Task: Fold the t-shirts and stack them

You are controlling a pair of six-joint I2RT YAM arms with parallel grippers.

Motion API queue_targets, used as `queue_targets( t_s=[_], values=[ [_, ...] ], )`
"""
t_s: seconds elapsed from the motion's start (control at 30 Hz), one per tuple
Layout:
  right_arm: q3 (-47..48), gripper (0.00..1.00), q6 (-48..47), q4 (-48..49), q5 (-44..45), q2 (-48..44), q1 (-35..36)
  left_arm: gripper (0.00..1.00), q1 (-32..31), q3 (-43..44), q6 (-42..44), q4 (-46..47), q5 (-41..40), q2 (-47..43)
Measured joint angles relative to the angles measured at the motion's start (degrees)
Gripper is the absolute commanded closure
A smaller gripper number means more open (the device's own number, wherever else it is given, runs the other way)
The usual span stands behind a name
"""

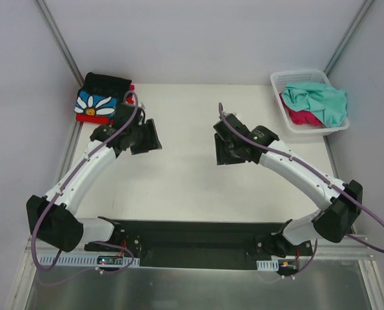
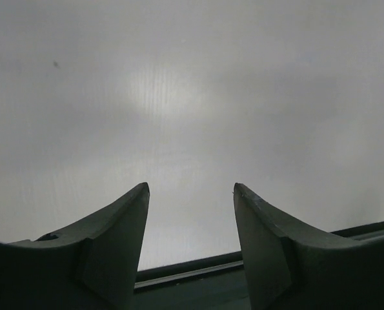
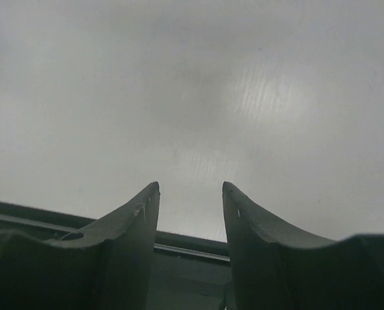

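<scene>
**Operator 1:** Black cloth with the daisy print: report its position.

**Operator 2:** I have the black t-shirt (image 1: pixel 103 93) folded at 11 o'clock on the surface (image 1: pixel 192 187). It lies on a red layer (image 1: pixel 91 119), and a pink edge (image 1: pixel 132 87) shows at its far corner.

**Operator 1:** Other t-shirts?

**Operator 2:** The teal t-shirt (image 1: pixel 321 100) lies crumpled over a red-pink t-shirt (image 1: pixel 300 117) in the white basket (image 1: pixel 279 90) at 1 o'clock.

**Operator 1:** End effector status?

**Operator 2:** The left end effector (image 1: pixel 146 137) hangs just beside the folded stack, at its 4 o'clock. The right end effector (image 1: pixel 227 147) hangs near centre, well apart from the basket. On my wrist views both stand partly open, with nothing between the fingers (image 2: pixel 124 226).
</scene>
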Motion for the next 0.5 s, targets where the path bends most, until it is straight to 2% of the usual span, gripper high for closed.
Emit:
queue_targets(
  t_s=[0.1, 0.17, 0.33, 0.4, 0.5],
  values=[
    [-4.26, 0.53, 0.42, 1.2, 3.93, 0.0, -1.81, 0.43, -1.09, -9.66, -1.18, 0.24, -3.74, -5.16],
    [-6.99, 0.53, 0.5, 1.79, 5.88, 0.11, -3.15, 0.42, -1.11, -12.94, -1.07, 0.17, -6.29, -7.04],
    [-8.98, 0.56, 0.5, 3.43, 9.64, 2.19, -6.1, 0.41, -1.09, -14.56, -0.04, 1.11, -10.91, -8.81],
    [-8.98, 0.62, 0.5, 4.33, 10.58, 3.15, -6.86, 0.42, -1.09, -14.58, 0.35, 1.79, -11.76, -8.81],
    [-9.09, 0.56, 0.5, 5.57, 11.19, 3.58, -7.58, 0.42, -1.09, -14.58, 0.52, 2.32, -12.81, -8.81]
  ],
)
